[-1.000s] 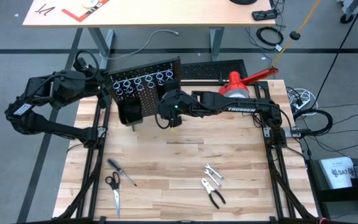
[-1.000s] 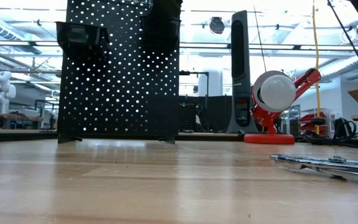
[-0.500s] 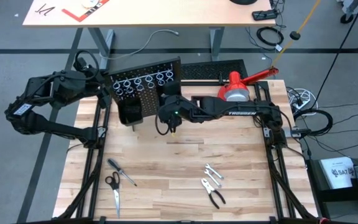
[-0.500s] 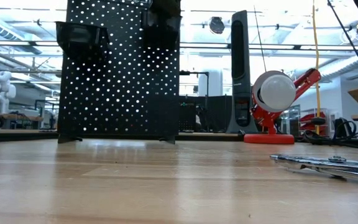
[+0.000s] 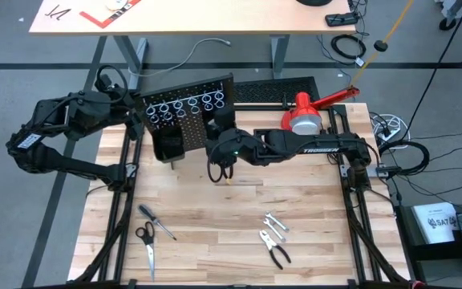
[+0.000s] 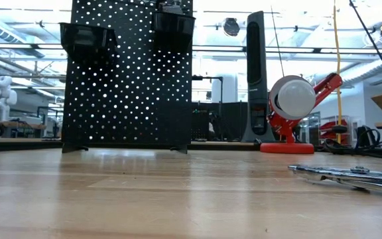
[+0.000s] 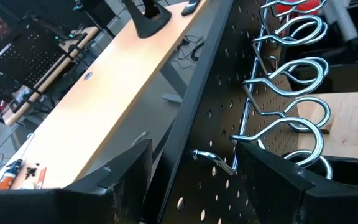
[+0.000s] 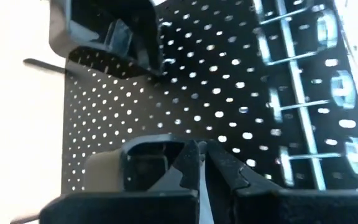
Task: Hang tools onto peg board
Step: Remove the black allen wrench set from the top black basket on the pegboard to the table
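Observation:
The black peg board (image 5: 184, 111) stands upright on its feet at the table's far side, with a row of silver rings (image 7: 297, 68) and two box bins (image 6: 85, 40) (image 6: 173, 30). My left gripper (image 5: 139, 114) sits at the board's left edge (image 7: 179, 143), one finger on each side. My right gripper (image 5: 219, 167) hovers shut in front of the board, above the right bin (image 8: 143, 160). A screwdriver (image 5: 157, 222), scissors (image 5: 147, 245), wrench (image 5: 275, 222) and pliers (image 5: 275, 250) lie flat near the front. My left gripper's fingers (image 7: 129, 180) straddle the peg board's left edge, one behind the panel and one on the ring side. Whether they touch it, I cannot tell. My right gripper touches nothing that I can make out; a pale sliver (image 8: 202, 190) shows between its shut fingers.
A red-and-white lamp (image 5: 303, 112) stands at the far right, beside a flat slotted panel (image 5: 275, 90) behind the board. Bare wood lies between the board and the tools. In the low view a metal tool (image 6: 347, 176) lies at the right.
My right gripper has drawn back from the right bin toward the table's near edge, rising a little and rolling its wrist, and has stayed shut. In the low view the top of the right bin, covered before, now shows.

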`<state>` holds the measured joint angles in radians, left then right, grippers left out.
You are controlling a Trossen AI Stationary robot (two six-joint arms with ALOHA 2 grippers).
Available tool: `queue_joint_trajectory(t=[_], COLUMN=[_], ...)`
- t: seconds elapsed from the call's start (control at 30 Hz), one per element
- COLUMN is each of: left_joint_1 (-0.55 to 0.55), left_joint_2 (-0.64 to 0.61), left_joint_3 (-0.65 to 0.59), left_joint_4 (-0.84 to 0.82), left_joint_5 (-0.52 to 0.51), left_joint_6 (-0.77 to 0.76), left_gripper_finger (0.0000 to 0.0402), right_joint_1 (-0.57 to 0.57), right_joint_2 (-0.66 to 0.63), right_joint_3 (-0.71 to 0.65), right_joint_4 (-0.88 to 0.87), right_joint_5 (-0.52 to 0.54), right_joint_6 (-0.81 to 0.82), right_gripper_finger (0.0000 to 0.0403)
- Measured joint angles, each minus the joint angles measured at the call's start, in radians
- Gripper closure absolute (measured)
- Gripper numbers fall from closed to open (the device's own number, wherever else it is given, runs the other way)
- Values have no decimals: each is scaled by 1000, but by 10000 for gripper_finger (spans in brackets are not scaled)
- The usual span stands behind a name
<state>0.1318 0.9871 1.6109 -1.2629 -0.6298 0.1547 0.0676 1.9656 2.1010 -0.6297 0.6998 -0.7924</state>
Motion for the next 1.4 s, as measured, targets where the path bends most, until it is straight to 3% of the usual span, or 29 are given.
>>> queue_joint_trajectory(t=[0.47,0.63,0.87,1.13,1.4], left_joint_1=[1,1,1,0,-4], left_joint_2=[0,0,0,0,0], left_joint_3=[0,-1,-1,-4,-3], left_joint_4=[12,23,31,109,189], left_joint_5=[0,5,5,8,16], left_joint_6=[9,16,16,39,43], left_gripper_finger=[159,159,159,160,160], right_joint_1=[110,182,255,274,262], right_joint_2=[-125,-223,-326,-240,-78], right_joint_3=[2,2,2,3,1], right_joint_4=[-15,-106,-447,-815,-855], right_joint_5=[-11,-100,-258,-422,-569], right_joint_6=[52,187,508,825,866], right_gripper_finger=[402,402,402,402,402])
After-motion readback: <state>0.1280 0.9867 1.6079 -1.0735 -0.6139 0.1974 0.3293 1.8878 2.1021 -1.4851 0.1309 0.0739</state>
